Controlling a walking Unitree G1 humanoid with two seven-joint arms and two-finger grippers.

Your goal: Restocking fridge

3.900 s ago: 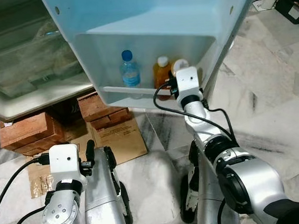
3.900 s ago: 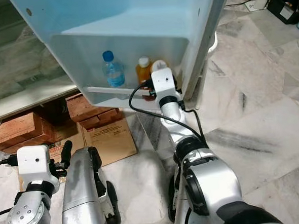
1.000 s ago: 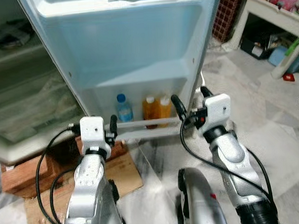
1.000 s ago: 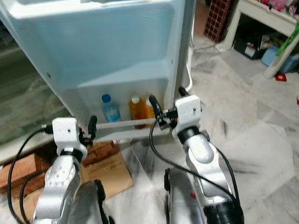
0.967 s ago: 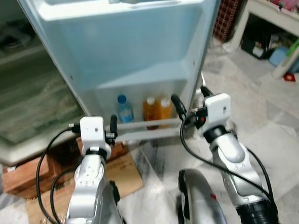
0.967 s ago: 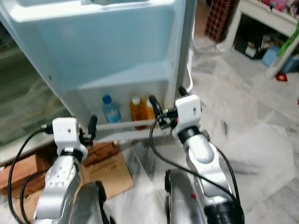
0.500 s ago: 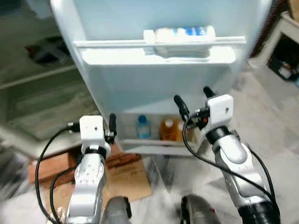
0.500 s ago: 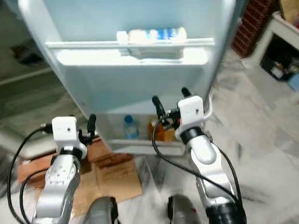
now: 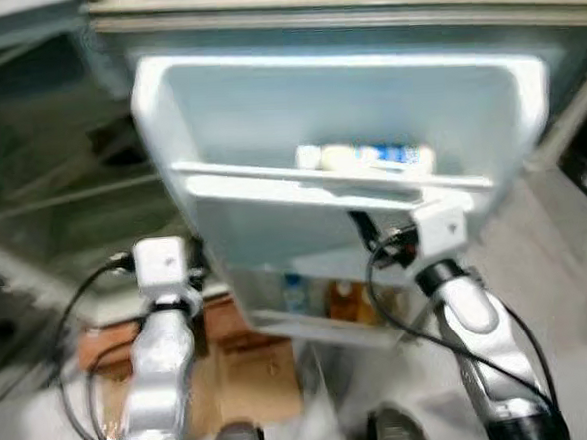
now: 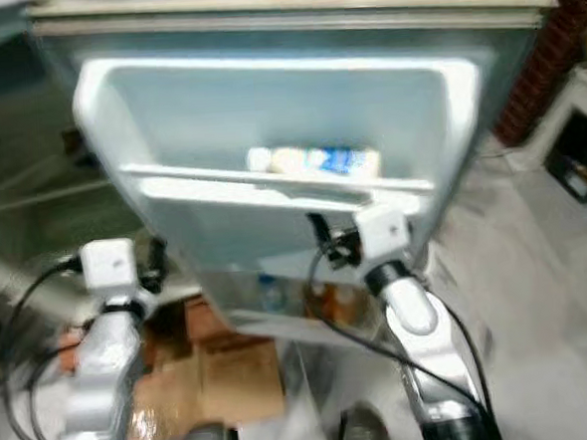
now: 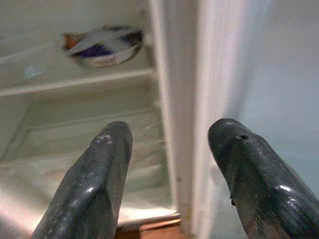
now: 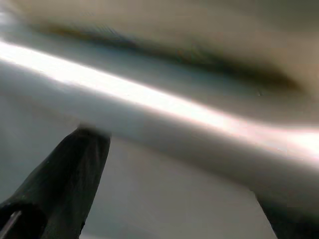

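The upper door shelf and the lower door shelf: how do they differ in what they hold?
The upper door shelf holds one white container with a blue label lying on its side; the lower door shelf holds bottles standing upright. The upper item is pale, while below stand a clear blue-capped bottle and orange bottles. Both shelves belong to the same open fridge door.

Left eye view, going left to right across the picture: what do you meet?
Fridge interior shelves → left gripper → blue-capped water bottle on the lower door shelf → orange juice bottle → right gripper at the upper door shelf. The picture is blurred.
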